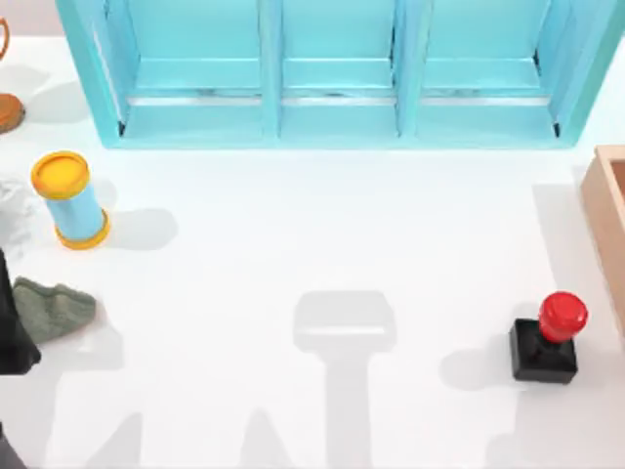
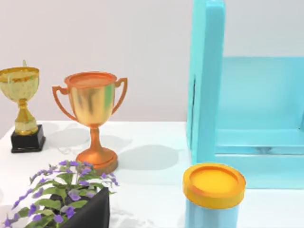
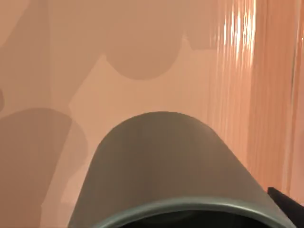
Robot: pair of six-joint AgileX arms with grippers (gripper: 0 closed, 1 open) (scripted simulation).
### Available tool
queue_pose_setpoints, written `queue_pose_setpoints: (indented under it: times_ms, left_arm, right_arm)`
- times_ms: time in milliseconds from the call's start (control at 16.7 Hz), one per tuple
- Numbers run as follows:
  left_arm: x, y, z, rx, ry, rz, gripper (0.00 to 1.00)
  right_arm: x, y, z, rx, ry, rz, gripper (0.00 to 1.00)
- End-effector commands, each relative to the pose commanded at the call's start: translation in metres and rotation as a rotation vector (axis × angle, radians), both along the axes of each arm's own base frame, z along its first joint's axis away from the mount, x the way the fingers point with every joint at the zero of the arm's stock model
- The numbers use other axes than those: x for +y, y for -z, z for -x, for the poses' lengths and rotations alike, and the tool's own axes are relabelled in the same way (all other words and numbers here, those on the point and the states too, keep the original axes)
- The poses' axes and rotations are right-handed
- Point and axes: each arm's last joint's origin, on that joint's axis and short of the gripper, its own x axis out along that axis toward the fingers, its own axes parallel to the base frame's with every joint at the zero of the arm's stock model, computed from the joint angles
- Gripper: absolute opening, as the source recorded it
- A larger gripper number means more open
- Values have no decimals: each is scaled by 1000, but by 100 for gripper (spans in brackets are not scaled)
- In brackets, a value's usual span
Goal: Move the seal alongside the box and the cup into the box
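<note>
The small dark olive-green cylindrical cup [image 3: 161, 166] sits right up against the right gripper's wrist camera, its smooth matte wall and plain rounded rim nearest. Behind it is the tan, finely grained wood of the thick-walled box [image 3: 142, 57], crossed by soft shadows. Whether the right gripper is clamped on the cup cannot be told. On the white table [image 1: 293, 234], the same box [image 1: 607, 210] shows as a straight wooden corner at the right edge. The seal [image 1: 549, 339], a black square block with a glossy round red knob, stands upright near that box, apart from its wall. The left arm [image 1: 12, 327] is a dark shape at the left edge, and its grip cannot be told either. Just beside it lies a crumpled grey-green cloth lump [image 1: 51, 308]. A little farther off stands a light-blue cylinder with yellow ends [image 1: 73, 200], and the big turquoise shelf unit [image 1: 337, 73] runs along the back. From the left wrist, the cylinder's yellow cap [image 2: 213, 190] is closest. A shiny copper two-handled trophy [image 2: 92, 114], a gold trophy on a black base [image 2: 21, 102] and a purple-flowered plant in a dark pot [image 2: 66, 194] stand nearby.
</note>
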Motion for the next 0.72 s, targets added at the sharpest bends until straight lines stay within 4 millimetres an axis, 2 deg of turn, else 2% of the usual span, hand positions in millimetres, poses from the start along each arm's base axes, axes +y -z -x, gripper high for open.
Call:
queue_pose_setpoints:
  times_ms: [180,300,420,600,720]
  left_arm:
    - [0,0,0,0,0,0,100]
    - [0,0,0,0,0,0,100]
    - [0,0,0,0,0,0,100]
    - [0,0,0,0,0,0,100]
    - [0,0,0,0,0,0,100]
  right_arm:
    - [-8,-5,-12,-128,-13,37,0]
    - [-10,2,-12,-132,-8,42,0]
    - [-7,20,-6,-65,5,26,0]
    - [5,59,12,113,22,-21,0]
    - [11,73,20,184,29,-30,0]
